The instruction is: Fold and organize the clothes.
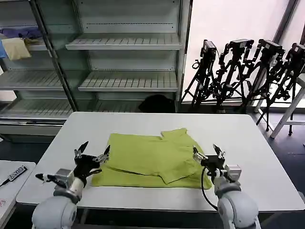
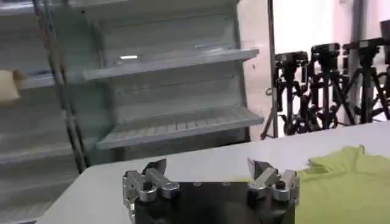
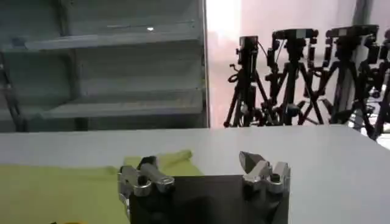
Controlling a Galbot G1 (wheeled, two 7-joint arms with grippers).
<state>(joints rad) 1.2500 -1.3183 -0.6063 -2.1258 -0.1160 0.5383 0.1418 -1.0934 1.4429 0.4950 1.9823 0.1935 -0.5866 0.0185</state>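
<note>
The lime yellow-green T-shirt (image 1: 152, 160) lies partly folded in the middle of the white bench (image 1: 248, 138). The left gripper (image 1: 92, 154) hovers at the shirt's left edge with its fingers apart and empty. The right gripper (image 1: 206, 153) hovers over the right edge, fingers also spread

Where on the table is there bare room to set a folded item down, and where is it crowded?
The table is bare along its far edge behind the T-shirt and on its right side past the right gripper. A narrower strip lies left of the left gripper. The middle front is crowded: shirt plus both open grippers.
</note>
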